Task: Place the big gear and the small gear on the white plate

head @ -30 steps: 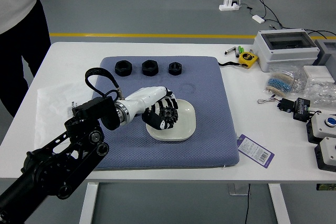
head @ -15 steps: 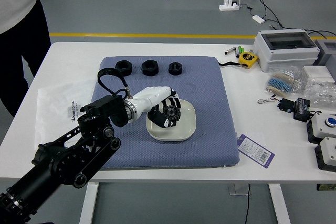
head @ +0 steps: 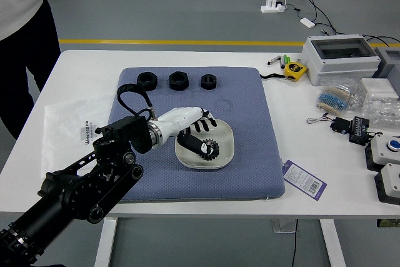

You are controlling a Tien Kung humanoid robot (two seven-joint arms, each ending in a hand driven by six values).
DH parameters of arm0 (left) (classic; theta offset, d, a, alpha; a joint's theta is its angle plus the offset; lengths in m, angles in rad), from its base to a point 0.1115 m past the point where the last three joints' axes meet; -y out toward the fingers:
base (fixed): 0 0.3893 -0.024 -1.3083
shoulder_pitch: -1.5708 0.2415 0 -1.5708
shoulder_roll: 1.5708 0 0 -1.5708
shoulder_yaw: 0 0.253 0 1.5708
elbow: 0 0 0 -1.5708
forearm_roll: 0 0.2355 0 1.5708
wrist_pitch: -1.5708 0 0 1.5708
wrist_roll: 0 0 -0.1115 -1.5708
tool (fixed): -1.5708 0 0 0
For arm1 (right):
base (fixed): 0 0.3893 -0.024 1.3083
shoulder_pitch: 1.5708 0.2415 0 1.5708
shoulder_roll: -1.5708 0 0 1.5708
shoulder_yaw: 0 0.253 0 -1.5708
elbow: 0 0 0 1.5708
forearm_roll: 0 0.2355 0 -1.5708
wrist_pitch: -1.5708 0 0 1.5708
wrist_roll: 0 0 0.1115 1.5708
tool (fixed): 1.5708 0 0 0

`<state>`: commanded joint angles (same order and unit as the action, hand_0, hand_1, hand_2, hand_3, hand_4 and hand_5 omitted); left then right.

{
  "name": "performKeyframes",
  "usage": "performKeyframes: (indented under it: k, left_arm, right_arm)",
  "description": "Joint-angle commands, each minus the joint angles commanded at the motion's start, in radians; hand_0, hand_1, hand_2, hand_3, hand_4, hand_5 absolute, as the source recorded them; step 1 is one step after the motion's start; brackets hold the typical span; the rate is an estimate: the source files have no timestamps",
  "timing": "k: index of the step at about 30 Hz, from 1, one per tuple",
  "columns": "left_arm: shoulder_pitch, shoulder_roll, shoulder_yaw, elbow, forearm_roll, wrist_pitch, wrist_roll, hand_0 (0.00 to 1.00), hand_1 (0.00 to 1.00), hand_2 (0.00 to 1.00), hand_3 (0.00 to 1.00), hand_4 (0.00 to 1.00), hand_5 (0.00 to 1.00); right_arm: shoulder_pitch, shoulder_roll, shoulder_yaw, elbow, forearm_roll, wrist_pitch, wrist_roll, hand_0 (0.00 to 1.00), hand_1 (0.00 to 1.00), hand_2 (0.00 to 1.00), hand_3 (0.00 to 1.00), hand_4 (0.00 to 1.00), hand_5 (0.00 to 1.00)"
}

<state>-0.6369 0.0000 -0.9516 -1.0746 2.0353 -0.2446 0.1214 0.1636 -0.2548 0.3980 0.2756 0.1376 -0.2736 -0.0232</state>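
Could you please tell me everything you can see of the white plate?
The white plate is squarish with rounded corners and a raised rim, smooth and slightly glossy, perhaps ceramic or plastic. It lies flat and right side up on the blue-grey mat. One dark toothed gear is on it, toward its near right part. The left hand reaches over it with fingers spread, hiding its far left part; whether any finger touches the plate cannot be told.

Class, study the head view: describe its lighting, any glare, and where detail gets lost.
Head view: soft, fairly even light; whitish glints on the plastic bags; the black gear partly blends with the dark part of the left hand; the tag's small print is unreadable.
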Motion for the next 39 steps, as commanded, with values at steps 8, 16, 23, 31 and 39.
performKeyframes:
  k: [8, 16, 23, 31, 39]
  left_arm:
    - [0.004, 0.020, -0.042, -0.046, 0.022, -0.020, -0.001, 0.495, 0.633, 0.701, 0.748, 0.998, 0.453]
    - [-0.011, 0.069, -0.114, -0.021, 0.045, -0.041, 0.001, 0.486, 0.616, 0.674, 0.682, 0.998, 0.249]
    - [-0.017, 0.088, -0.138, 0.041, 0.097, -0.038, -0.023, 0.484, 0.610, 0.641, 0.640, 0.979, 0.114]
    - [-0.014, 0.092, -0.119, 0.039, 0.121, -0.051, -0.036, 0.479, 0.610, 0.640, 0.653, 0.905, 0.002]
    - [-0.026, 0.084, -0.100, 0.067, 0.124, -0.041, -0.041, 0.478, 0.605, 0.632, 0.644, 0.899, 0.002]
  right_arm:
    - [-0.007, 0.001, 0.002, 0.000, -0.001, -0.001, -0.001, 0.651, 0.660, 0.730, 0.576, 0.836, 0.680]
    - [-0.014, 0.003, 0.004, 0.000, -0.004, -0.002, -0.002, 0.651, 0.660, 0.730, 0.576, 0.836, 0.680]
    - [-0.016, 0.004, 0.003, 0.000, -0.002, -0.003, -0.002, 0.651, 0.660, 0.731, 0.576, 0.836, 0.680]
    - [-0.017, 0.005, -0.001, 0.000, 0.004, -0.004, -0.001, 0.650, 0.660, 0.732, 0.575, 0.835, 0.680]
    - [-0.012, 0.004, -0.007, 0.000, 0.016, -0.004, 0.004, 0.651, 0.660, 0.731, 0.575, 0.835, 0.680]
